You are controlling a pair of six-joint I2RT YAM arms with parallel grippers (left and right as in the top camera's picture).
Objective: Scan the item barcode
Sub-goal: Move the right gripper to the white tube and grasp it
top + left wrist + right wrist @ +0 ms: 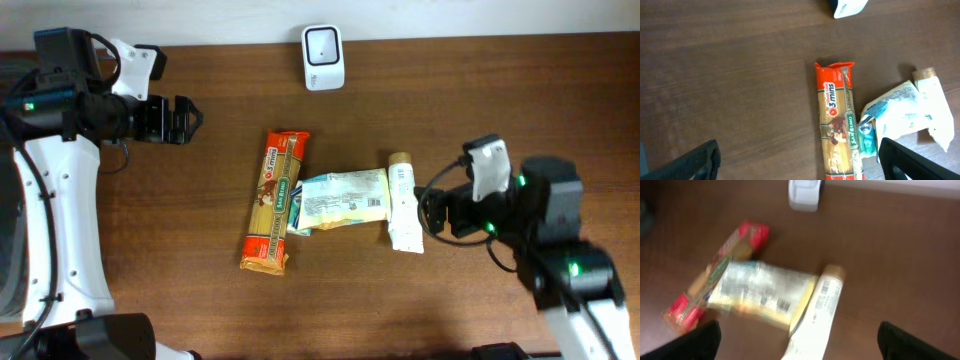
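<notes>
My right gripper point(432, 212) wide open, empty; tube point(404, 205) just left of it, long axis top-to-bottom. My left gripper point(192, 118) wide open, empty, farther, upper left.

Top-down overhead; wrists sharing spaghetti pack point(839, 125)

Even, bright light casts soft shadows on the counter point(200, 250). Overhead and left wrist views are sharp; the right wrist view blurs the white tube point(817, 312).
</notes>
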